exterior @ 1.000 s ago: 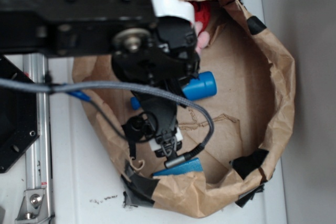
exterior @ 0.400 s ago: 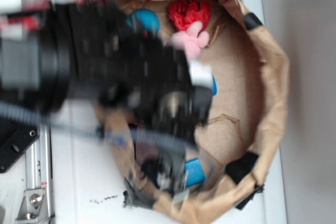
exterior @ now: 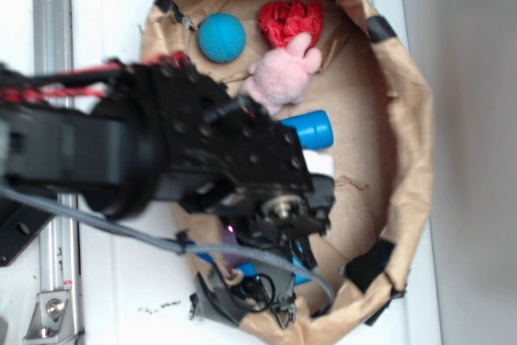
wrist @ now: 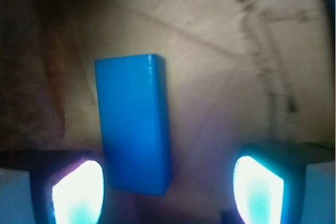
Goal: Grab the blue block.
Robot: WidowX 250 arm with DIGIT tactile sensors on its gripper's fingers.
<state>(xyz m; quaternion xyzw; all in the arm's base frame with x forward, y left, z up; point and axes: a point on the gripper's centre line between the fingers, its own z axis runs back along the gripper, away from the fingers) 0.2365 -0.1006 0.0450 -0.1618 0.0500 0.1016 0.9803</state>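
Item: blue block (wrist: 134, 124), flat, rectangular, straight-edged. Lay on the brown paper floor of the paper-bag tray (exterior: 416, 143), near its front edge; in the exterior view only slivers of blue showed under the arm there.

Item: gripper (wrist: 168, 184), lowered over the block at the tray's front edge. Jaws were spread: two glowing pads (wrist: 77, 192) stood well apart, the block's near end between them and close beside the left-hand pad. No contact could be confirmed.

Other contents: teal ball (exterior: 221, 37) near the back-left corner; red crumpled toy (exterior: 289, 20) at the back edge; pink plush (exterior: 279, 77) just in front of it; blue pin (exterior: 308, 129) toward the middle, partly hidden by the arm.

Progress, as judged: approach and rough alignment done; block off-centre between the jaws; closing and lifting not yet done.
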